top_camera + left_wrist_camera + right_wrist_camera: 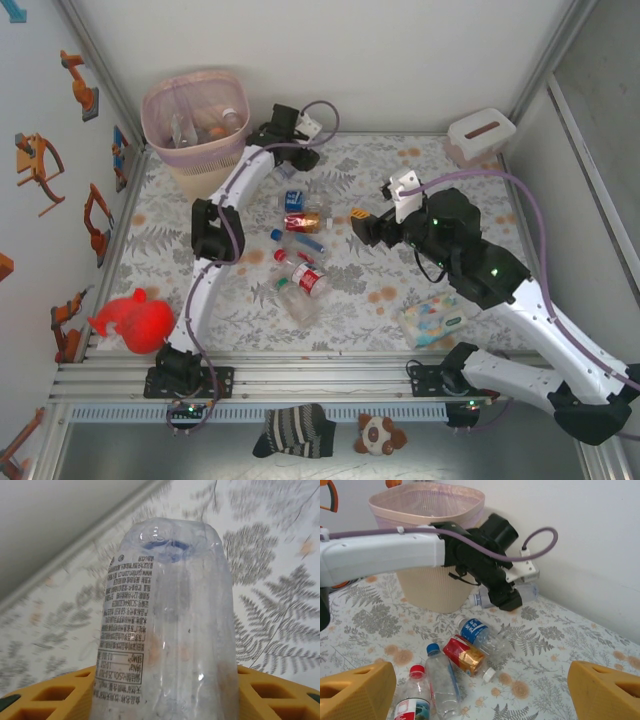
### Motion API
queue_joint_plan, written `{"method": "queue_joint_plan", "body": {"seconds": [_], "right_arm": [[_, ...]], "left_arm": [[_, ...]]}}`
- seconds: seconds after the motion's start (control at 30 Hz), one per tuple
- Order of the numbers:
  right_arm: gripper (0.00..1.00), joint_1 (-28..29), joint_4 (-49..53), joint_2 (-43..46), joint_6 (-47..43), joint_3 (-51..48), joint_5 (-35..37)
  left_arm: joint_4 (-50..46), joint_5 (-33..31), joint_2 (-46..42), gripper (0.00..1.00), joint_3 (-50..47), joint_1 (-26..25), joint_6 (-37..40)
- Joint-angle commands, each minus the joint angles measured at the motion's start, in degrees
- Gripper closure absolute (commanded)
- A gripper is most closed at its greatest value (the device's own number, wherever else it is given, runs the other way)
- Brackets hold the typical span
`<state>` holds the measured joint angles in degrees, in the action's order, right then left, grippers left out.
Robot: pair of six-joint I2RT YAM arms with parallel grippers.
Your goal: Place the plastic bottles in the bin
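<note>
The beige bin point(195, 115) with its pink liner stands at the back left, with some bottles inside. Beside it, my left gripper point(288, 172) is shut on a clear plastic bottle point(170, 605), which fills the gap between the yellow fingers point(50, 695). In the right wrist view that bottle point(530, 592) lies crosswise in the left gripper point(507, 597), next to the bin wall point(425, 592). Several bottles lie mid-table: a blue-labelled one point(479, 632), a red-and-gold one point(465, 654), a blue-capped clear one point(441, 680) and a red-capped one point(415, 700). My right gripper point(480, 695) hovers open to their right, holding nothing.
A white tissue box point(480, 135) sits in the back right corner. A pastel wipes pack point(432, 320) lies near the right arm's base. A red plush toy point(135, 322) rests at the front left. A striped sock point(295, 430) and a small plush point(380, 433) lie below the rail.
</note>
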<state>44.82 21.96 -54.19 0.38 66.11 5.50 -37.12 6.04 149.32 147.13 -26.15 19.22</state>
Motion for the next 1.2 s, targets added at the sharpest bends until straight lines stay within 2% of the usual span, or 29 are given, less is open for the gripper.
{"method": "queue_joint_plan", "body": {"seconds": [0.0,0.47,0.73,0.87,1.07,1.17], "right_arm": [[0.12,0.17,-2.62,1.19,-1.06,1.47,1.01],[0.12,0.16,-3.51,1.11,-2.84,2.26,0.14],[0.12,0.18,-4.99,-0.8,-3.37,3.12,-1.96],[0.12,0.18,-5.41,-2.03,-3.46,3.61,-3.11],[0.12,0.11,-6.35,-3.46,-3.3,3.94,-4.07],[0.12,0.17,-6.32,-3.59,-3.0,4.13,-4.48]], "left_arm": [[1.42,0.85,-7.3,0.43,-0.19,-0.38,-0.31],[-0.94,6.43,-22.78,0.44,-3.22,-0.93,-1.47],[-5.13,7.01,-30.21,0.43,-3.12,1.54,-0.92],[-5.62,7.34,-32.78,0.44,-3.42,4.61,-5.51],[-3.23,-3.72,-34.97,0.44,-5.18,6.57,-16.62],[-2.84,-4.9,-35.06,0.46,-5.99,8.54,-22.77]]}}
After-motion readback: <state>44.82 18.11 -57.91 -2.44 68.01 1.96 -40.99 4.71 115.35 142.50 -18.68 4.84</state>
